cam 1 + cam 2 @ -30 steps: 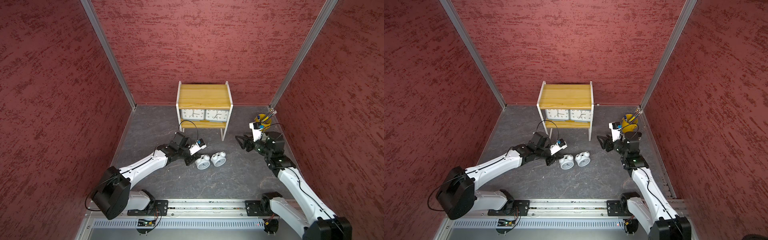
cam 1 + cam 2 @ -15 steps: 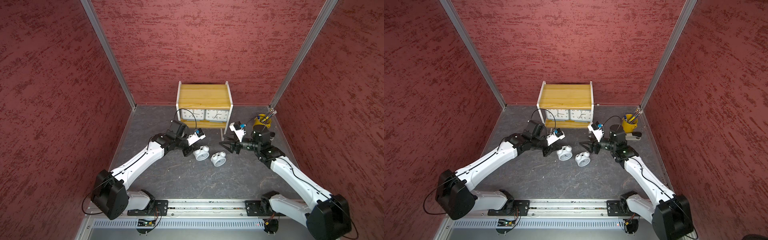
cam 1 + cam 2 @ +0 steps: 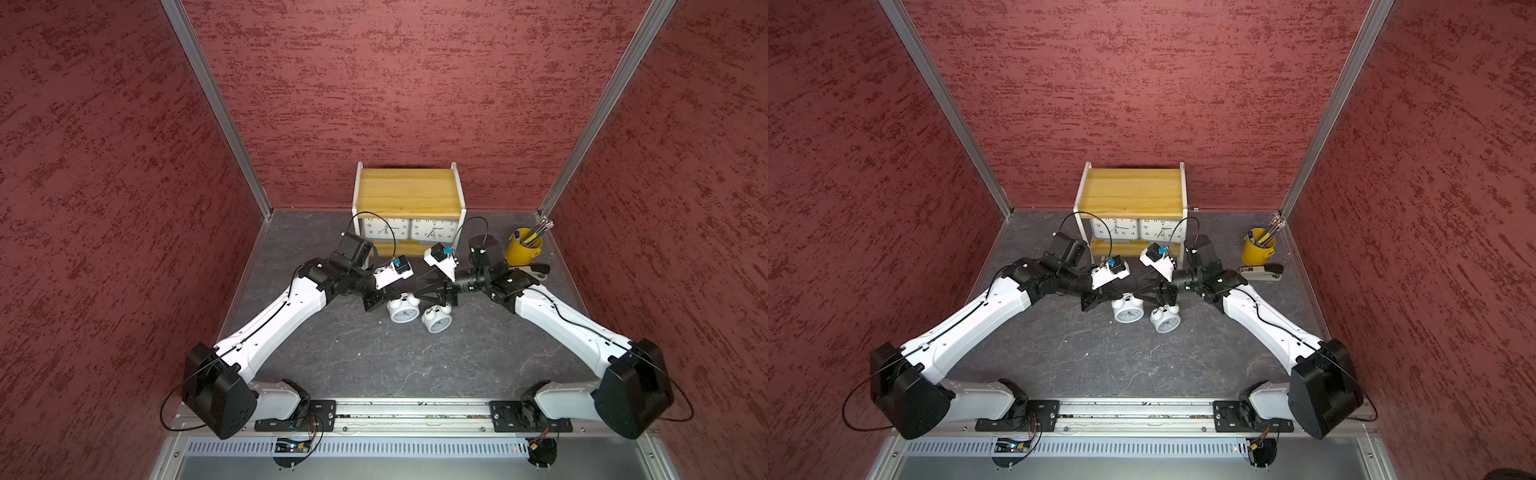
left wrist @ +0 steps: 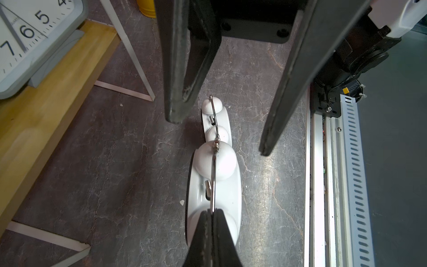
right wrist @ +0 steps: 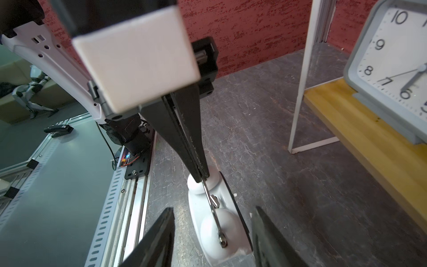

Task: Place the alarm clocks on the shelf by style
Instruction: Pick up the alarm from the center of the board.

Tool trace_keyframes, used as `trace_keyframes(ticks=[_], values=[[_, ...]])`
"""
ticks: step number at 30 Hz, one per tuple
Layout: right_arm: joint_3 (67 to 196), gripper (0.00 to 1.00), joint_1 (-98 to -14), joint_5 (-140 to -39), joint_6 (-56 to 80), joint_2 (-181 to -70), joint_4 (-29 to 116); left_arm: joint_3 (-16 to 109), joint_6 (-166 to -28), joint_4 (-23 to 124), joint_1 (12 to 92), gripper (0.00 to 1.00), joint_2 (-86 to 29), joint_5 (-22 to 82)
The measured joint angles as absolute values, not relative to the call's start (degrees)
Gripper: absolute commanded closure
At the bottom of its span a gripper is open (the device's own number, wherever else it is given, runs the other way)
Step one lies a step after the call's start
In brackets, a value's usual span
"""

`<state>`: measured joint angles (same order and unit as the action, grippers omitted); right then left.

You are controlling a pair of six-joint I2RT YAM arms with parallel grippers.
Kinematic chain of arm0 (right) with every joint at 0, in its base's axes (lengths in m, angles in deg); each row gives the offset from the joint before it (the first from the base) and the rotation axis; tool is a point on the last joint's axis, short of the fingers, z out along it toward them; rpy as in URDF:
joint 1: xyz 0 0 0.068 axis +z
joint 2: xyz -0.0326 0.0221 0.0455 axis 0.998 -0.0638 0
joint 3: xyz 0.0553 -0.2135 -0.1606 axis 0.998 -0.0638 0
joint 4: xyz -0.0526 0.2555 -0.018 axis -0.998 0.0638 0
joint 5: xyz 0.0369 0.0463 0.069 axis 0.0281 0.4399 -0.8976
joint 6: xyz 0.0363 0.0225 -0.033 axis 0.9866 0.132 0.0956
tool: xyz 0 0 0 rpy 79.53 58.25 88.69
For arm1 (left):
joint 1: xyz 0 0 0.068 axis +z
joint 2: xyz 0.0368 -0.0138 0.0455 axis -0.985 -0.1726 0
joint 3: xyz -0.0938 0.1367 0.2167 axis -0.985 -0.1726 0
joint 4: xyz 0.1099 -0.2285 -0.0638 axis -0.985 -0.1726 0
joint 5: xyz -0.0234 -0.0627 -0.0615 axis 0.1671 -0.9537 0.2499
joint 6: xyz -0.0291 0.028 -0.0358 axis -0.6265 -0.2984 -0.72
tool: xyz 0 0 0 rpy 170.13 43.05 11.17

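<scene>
Two grey alarm clocks [image 3: 384,228] [image 3: 433,229] stand side by side on the shelf's [image 3: 409,195] lower board. Two white twin-bell alarm clocks are in front of it, the right one on the floor, the left one held up in the air. My left gripper [image 4: 211,211] is shut on the wire handle of the left one [image 3: 402,313]. My right gripper [image 5: 213,209] is open, reaching toward the left one. In the right wrist view its fingertips flank the near bell of the held clock [image 5: 205,215] without touching it. The right clock [image 4: 221,118] is out of that view.
A yellow pencil cup [image 3: 523,249] and a stapler [image 3: 536,270] sit at the back right, behind my right arm. The shelf's white frame leg [image 4: 129,53] stands close to both grippers. The top board carries nothing. Red walls enclose three sides.
My right arm swung left from beside the pencil cup to over the twin-bell clocks, its jaws narrowing. My left gripper lifted its clock straight up. The right clock stayed put.
</scene>
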<state>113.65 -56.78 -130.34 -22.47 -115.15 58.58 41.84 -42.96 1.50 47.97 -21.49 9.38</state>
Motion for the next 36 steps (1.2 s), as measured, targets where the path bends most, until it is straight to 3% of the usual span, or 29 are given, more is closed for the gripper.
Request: trace_keyframes(ticks=[5, 13, 21, 25, 29, 30, 31, 34, 36], values=[[114.7, 0.47, -55.6, -130.4, -23.7, -117.1, 60.3, 41.8, -42.8, 1.2, 48.0, 1.00, -21.5, 9.2], [115.0, 0.61, -54.2, -130.4, -24.8, -119.2, 61.3, 41.8, -42.8, 1.2, 48.0, 1.00, -21.5, 9.2], [115.0, 0.81, -53.8, -129.9, -25.0, -120.1, 61.4, 41.8, -42.8, 1.2, 48.0, 1.00, -21.5, 9.2], [115.0, 0.99, -53.8, -129.7, -25.2, -120.3, 61.3, 41.8, -42.8, 1.3, 48.0, 1.00, -21.5, 9.4], [115.3, 1.00, -53.7, -129.5, -25.0, -120.3, 61.4, 41.7, -43.1, 1.9, 48.2, 1.00, -21.4, 9.4], [115.3, 1.00, -53.7, -129.2, -25.1, -120.3, 61.4, 41.6, -43.4, 2.2, 48.3, 0.89, -21.3, 9.4], [115.4, 1.00, -53.7, -129.0, -25.0, -120.3, 61.3, 41.3, -43.7, 2.7, 48.5, 0.72, -21.3, 9.4], [115.4, 1.00, -53.5, -127.7, -24.9, -119.8, 61.4, 40.2, -45.1, 6.0, 49.5, 0.44, -20.7, 9.2], [115.4, 1.00, -53.6, -126.7, -25.0, -119.1, 61.4, 39.2, -46.3, 7.9, 50.7, 0.32, -19.7, 9.1]])
